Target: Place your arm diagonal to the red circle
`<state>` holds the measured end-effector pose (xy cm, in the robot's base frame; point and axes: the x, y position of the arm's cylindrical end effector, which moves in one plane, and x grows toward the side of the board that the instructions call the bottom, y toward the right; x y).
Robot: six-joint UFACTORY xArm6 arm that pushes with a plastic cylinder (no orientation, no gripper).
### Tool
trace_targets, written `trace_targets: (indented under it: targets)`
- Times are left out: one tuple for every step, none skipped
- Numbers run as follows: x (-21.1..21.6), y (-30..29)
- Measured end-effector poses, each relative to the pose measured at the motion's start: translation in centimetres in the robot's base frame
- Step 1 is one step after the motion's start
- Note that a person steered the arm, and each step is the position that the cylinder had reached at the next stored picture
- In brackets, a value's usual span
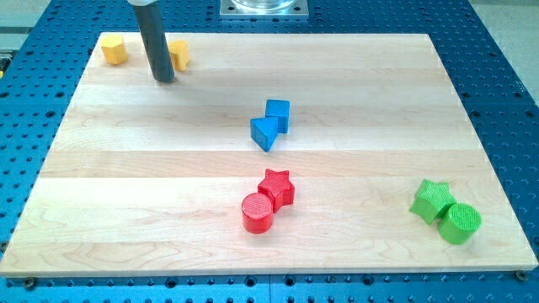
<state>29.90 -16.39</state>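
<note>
My tip (164,79) rests near the board's (126,168) top left, between two yellow blocks (114,50) (178,55). The red circle (257,213) touches a red star (277,188), well apart from my tip. Blue blocks (271,124) sit mid-board; green blocks (445,212) lie bottom right.

The red circle (257,213), a short upright cylinder, is seen standing flat on its end, well apart from my tip (164,80), diagonally toward the view's bottom and right of it
</note>
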Motion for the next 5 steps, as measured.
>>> trace_targets:
  targets:
    - [-1.5,-2.8]
    - [-1.5,-3.4]
    - [-0.7,-3.4]
    - [4.9,-2.1]
    - [6.5,-0.1]
